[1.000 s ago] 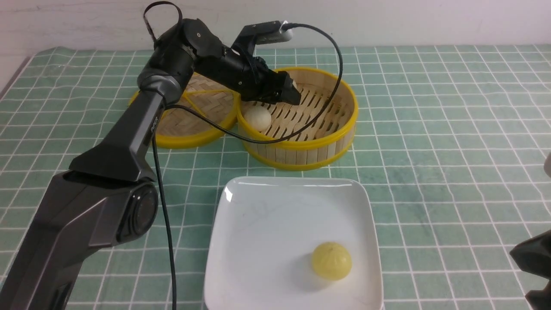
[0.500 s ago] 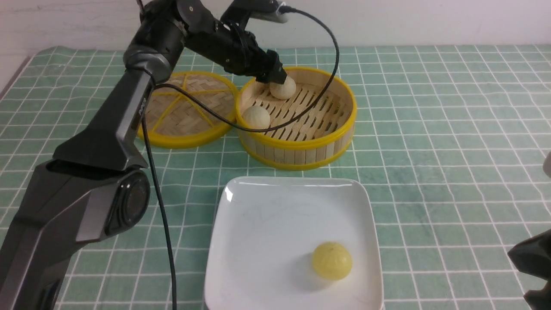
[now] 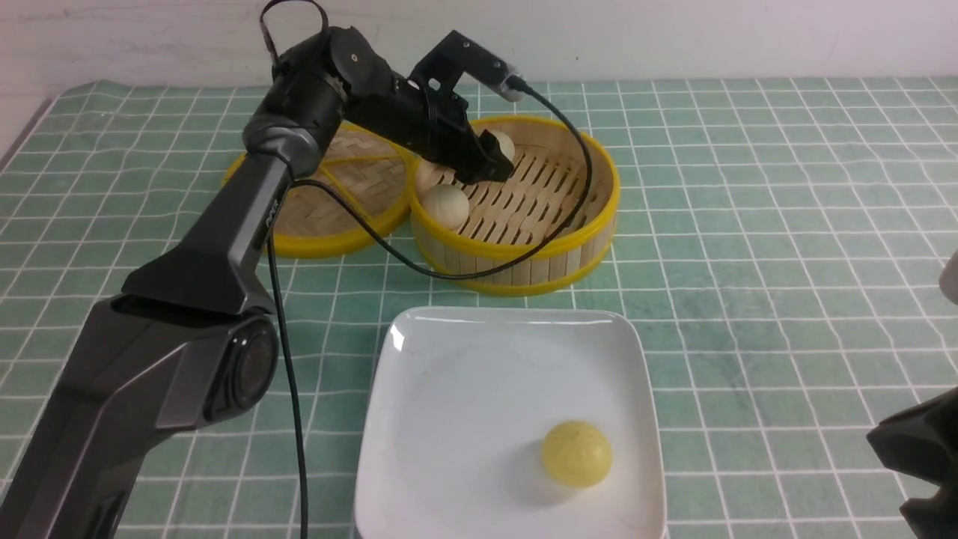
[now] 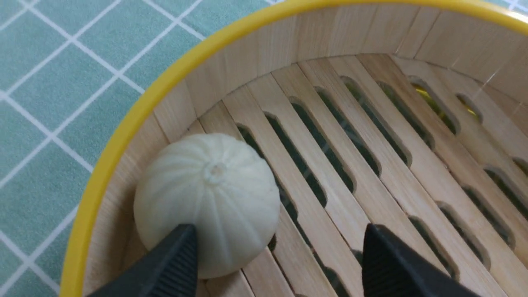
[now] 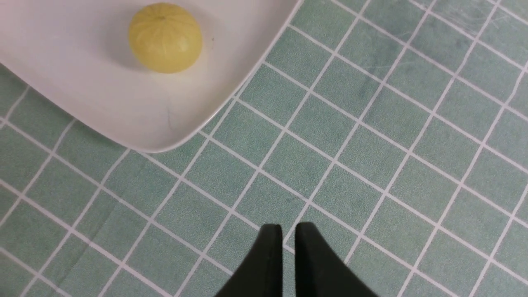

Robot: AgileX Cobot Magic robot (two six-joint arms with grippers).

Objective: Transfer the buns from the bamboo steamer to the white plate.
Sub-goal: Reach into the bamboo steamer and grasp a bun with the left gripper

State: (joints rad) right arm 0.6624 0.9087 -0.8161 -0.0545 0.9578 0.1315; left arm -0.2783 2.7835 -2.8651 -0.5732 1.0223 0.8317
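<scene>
**Left arm works the steamer.** The robot's left arm reached into the bamboo steamer at the back of the green checked tabletop, its left pincer low over the slatted floor. From the front, two off-white buns lay inside. The near bun sat against the left wall. The far bun sat at the back wall, half hidden behind the pincer. A woven lid lay flat just beside the steamer, on its left. The white plate stood nearer the robot, apart from the steamer. It carried the yellow bun toward its near right part.

The front view did not show how the left pincer stood; the left wrist camera did. There its two black fingers were spread wide and clamped on nothing. One fingertip overlapped the side of a pleated off-white bun resting against the steamer's wall, and the other hung over bare slats. Only that one bun appeared in the view, apparently the far bun, with green cloth beyond the yellow rim.

The right arm showed from the front only as a dark shape at the lower right edge. The right wrist camera gave the rest. The right pincer hung over bare cloth, its fingers drawn to a narrow slit and holding nothing. A corner of the plate and the yellow bun lay well apart from it.
</scene>
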